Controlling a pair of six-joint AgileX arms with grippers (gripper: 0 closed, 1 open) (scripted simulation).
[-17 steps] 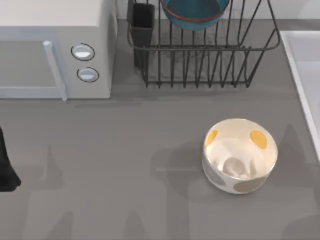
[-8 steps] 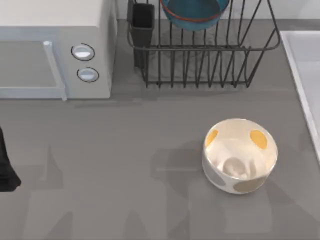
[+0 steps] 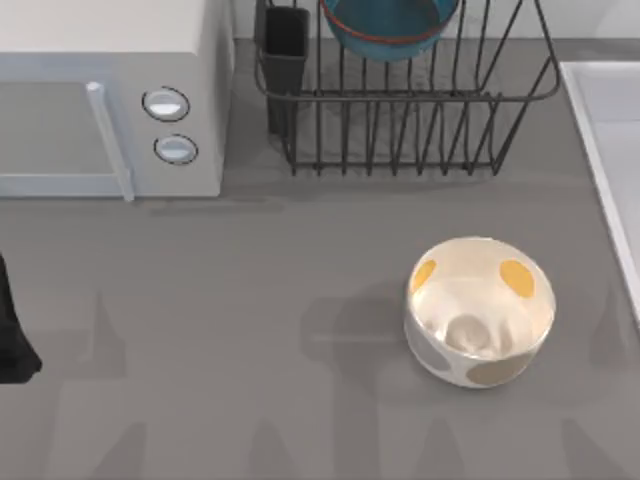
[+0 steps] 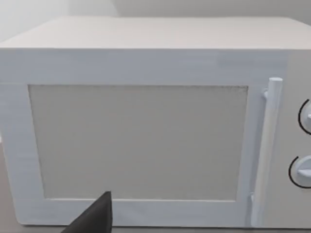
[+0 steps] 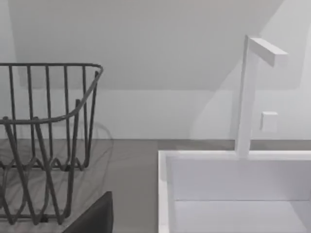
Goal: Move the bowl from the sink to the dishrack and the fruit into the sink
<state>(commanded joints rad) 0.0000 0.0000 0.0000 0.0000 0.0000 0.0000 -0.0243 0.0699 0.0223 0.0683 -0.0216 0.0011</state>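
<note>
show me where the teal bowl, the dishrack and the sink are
teal bowl (image 3: 388,28), top view, its outer wall below the red line
dishrack (image 3: 405,97), top view, its front rail
sink (image 5: 233,155), right wrist view, its rear rim

bowl (image 3: 388,25) in dishrack (image 3: 420,110) | sink (image 3: 610,150) rt of rack

No readable text, labels or numbers on anything.

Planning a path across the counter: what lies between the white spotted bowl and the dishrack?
Nothing: in the top view the stretch of grey counter between the white spotted bowl and the dishrack is bare.
</note>
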